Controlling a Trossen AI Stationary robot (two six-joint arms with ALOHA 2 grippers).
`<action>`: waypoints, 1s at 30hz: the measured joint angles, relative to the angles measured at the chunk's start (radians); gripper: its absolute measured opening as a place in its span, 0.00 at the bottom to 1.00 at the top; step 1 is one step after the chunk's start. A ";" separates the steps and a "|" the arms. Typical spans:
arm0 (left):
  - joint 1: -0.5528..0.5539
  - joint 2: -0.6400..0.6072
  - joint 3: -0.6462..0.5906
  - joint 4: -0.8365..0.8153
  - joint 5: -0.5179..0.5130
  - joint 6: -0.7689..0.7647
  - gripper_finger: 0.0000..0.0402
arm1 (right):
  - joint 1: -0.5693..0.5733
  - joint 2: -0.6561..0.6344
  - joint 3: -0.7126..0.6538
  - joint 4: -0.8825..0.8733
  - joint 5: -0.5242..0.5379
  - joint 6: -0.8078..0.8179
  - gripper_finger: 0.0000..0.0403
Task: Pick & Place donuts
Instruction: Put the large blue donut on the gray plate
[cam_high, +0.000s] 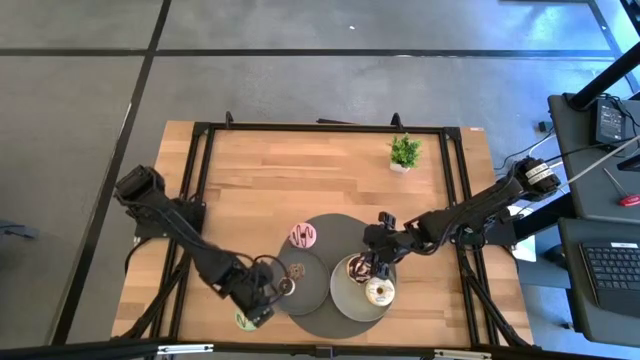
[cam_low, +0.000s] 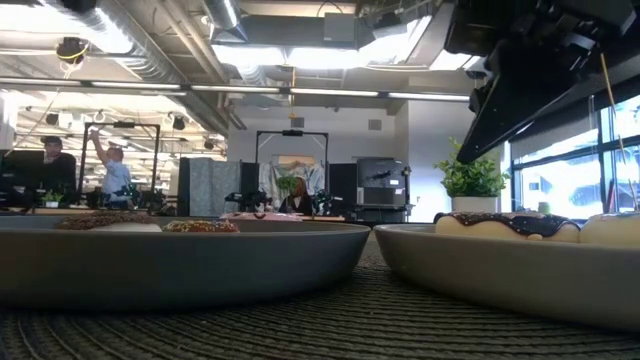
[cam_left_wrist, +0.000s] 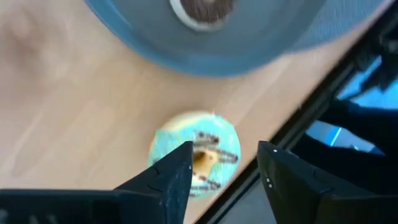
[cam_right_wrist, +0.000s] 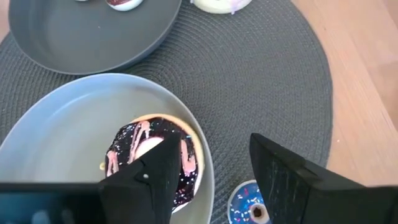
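Observation:
My left gripper (cam_high: 262, 303) (cam_left_wrist: 227, 163) is open near the table's near edge. It stands over a green-iced donut (cam_left_wrist: 196, 154) (cam_high: 245, 320) that lies flat on the wood, with one finger above the ring. My right gripper (cam_high: 378, 252) (cam_right_wrist: 214, 158) is open above the far rim of the light grey plate (cam_high: 345, 300). That plate holds a chocolate donut with pink drizzle (cam_right_wrist: 149, 155) (cam_high: 357, 268) and a cream-white donut (cam_high: 379, 292). A small blue donut (cam_right_wrist: 249, 206) lies on the mat below the right gripper. A pink donut (cam_high: 303, 236) lies on the mat too.
A dark grey plate (cam_high: 305, 295) on the round woven mat (cam_high: 335, 230) holds two mini donuts (cam_high: 295, 270) (cam_high: 287, 287). A small potted plant (cam_high: 405, 152) stands at the far right of the table. Black frame rails run along the table's edges. People are in the room behind.

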 joint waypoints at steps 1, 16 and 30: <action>-0.015 0.000 -0.003 0.008 -0.001 0.000 0.45 | -0.001 0.000 0.000 0.000 0.000 0.001 0.48; -0.147 0.011 -0.004 -0.104 -0.102 -0.110 0.44 | -0.002 0.000 0.000 0.071 0.000 0.006 0.48; -0.137 0.157 -0.004 -0.086 -0.050 -0.092 0.37 | -0.002 0.000 0.000 0.079 0.001 0.008 0.48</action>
